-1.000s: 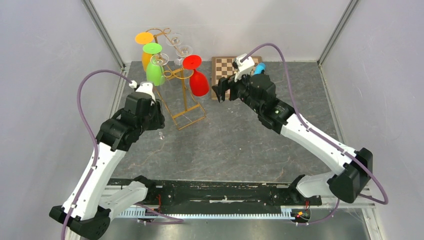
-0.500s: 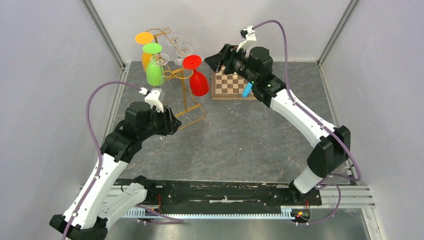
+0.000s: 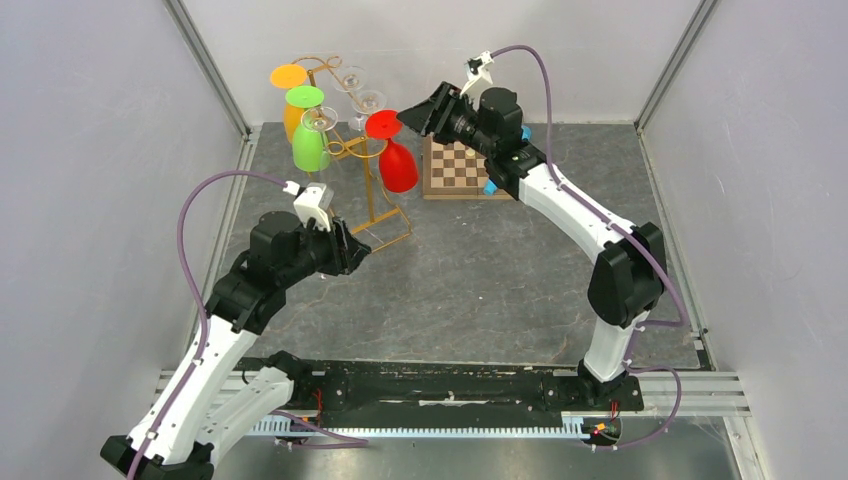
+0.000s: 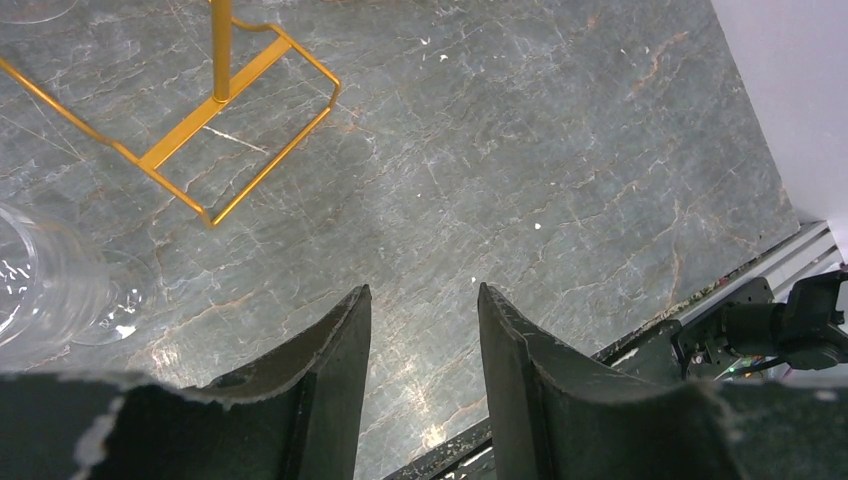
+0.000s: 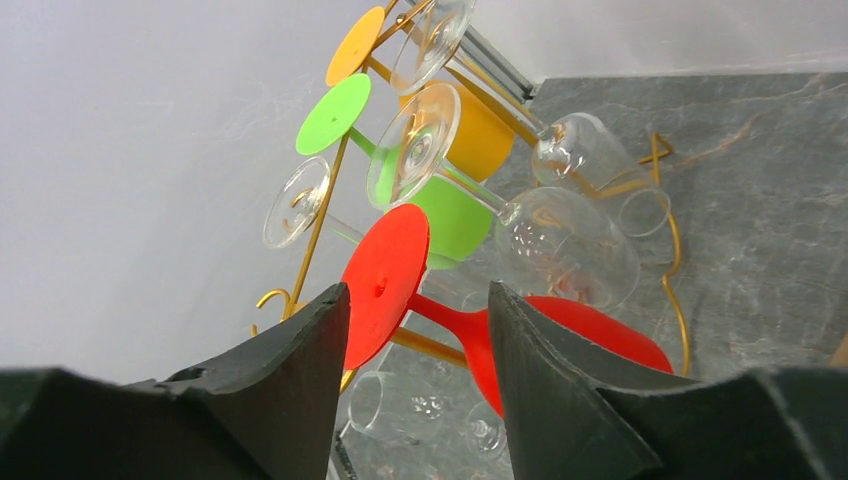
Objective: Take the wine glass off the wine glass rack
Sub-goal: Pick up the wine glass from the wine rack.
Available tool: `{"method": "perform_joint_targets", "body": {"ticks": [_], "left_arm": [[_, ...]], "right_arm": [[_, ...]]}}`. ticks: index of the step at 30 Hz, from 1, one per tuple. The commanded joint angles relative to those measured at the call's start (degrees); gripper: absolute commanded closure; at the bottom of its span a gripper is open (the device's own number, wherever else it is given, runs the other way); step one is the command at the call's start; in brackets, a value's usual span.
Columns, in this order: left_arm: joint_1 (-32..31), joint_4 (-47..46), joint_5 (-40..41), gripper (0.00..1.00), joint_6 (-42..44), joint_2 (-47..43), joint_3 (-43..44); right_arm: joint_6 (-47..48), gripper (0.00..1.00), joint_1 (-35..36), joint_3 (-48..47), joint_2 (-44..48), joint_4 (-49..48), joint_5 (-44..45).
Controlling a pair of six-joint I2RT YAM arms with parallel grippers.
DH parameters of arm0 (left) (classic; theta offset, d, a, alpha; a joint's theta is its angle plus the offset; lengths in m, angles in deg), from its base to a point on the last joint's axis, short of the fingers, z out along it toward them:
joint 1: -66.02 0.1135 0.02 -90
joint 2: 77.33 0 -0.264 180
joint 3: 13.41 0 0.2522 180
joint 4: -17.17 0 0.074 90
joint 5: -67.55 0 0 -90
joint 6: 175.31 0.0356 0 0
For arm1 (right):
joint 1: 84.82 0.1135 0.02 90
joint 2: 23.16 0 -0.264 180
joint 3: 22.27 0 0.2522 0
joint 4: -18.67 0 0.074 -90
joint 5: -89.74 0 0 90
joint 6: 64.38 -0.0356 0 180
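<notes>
The gold wine glass rack (image 3: 372, 190) stands at the back left, and its wire base (image 4: 240, 100) shows in the left wrist view. A red wine glass (image 3: 398, 167) hangs upside down on its right hook, next to green (image 3: 310, 148), orange and clear glasses. My right gripper (image 3: 412, 118) is open, level with the red glass's foot (image 5: 385, 285). In the right wrist view the foot and stem (image 5: 450, 322) lie between and just beyond the fingertips of the right gripper (image 5: 415, 295). My left gripper (image 4: 423, 290) hangs open and empty over the table near the base.
A wooden chessboard (image 3: 460, 170) lies right of the rack, under the right arm. A clear glass (image 4: 45, 290) sits on the table by the left gripper. Grey walls close in the back and sides. Clear glasses (image 5: 570, 235) hang close to the red one.
The right arm has risen and swung left from over the chessboard to the red glass's foot, its jaws narrowing. The left arm has moved right toward the rack's base.
</notes>
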Motion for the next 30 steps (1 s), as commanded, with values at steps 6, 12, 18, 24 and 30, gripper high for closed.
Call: {"method": "perform_joint_targets", "body": {"ticks": [6, 12, 18, 24, 30], "left_arm": [[-0.16, -2.37, 0.17, 0.51, 1.62, -0.93, -0.36], [-0.16, -2.15, 0.59, 0.51, 1.62, -1.22, -0.59], [-0.17, -1.97, 1.27, 0.52, 1.79, -1.41, -0.62], [-0.18, -1.89, 1.54, 0.52, 1.80, -1.58, -0.72], [-0.17, -1.72, 1.79, 0.52, 1.80, -1.87, -0.88]], "right_arm": [[-5.16, 0.50, 0.12, -3.16, -1.28, -5.83, -2.67], [-6.30, 0.57, 0.15, -2.31, -1.60, -7.15, -3.80], [-7.30, 0.59, 0.44, -1.74, -1.93, -8.18, -4.28], [-7.43, 0.60, 0.56, -1.23, -2.03, -8.29, -4.27], [-7.12, 0.61, 0.62, 0.41, -1.66, -8.21, -3.71]]}}
